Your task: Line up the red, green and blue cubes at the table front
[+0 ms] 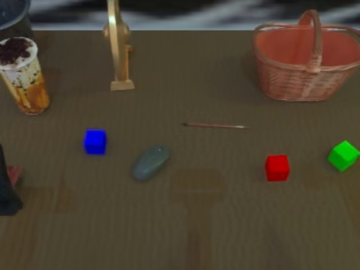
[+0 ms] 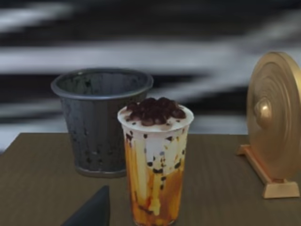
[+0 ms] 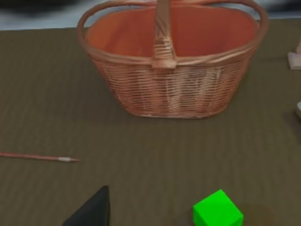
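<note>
Your right arm is nearest the green cube (image 3: 217, 210) at the counter's (image 1: 225, 225) right edge; its jaws' state cannot be told.

L arm (image 1: 8, 191) parked at table's left edge; R arm out of top view.

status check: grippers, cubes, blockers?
Left arm parked at left table edge; right arm out of top view. Blue cube left, red cube and green cube right, all untouched. Stone sits between blue and red.
</note>
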Available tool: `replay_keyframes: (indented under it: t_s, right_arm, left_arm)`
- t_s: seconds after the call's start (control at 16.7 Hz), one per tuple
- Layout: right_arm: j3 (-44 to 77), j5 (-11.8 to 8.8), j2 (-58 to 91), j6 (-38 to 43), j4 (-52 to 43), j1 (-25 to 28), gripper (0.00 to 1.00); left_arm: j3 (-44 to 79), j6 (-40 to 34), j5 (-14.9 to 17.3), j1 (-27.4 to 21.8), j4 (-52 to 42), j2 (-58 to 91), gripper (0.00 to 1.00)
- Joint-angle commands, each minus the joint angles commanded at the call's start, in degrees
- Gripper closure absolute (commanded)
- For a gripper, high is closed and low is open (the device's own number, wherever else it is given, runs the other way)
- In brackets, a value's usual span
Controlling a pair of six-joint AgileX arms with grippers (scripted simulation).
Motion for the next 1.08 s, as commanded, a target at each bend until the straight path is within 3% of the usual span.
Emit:
replay_keyframes:
  t_s: [0.6, 1.08]
  right_arm:
    - [40.6, 0.3, 59.9, 10.3, -28.9, 11.2, 0.0]
    - [60.4, 0.2, 85.0, 15.2, -41.1, 16.3, 0.0]
  left_arm:
    - [0.0, 0.0, 0.0, 0.0, 0.0, 0.0, 0.0]
    - [0.0, 0.0, 0.0, 0.0, 0.0, 0.0, 0.0]
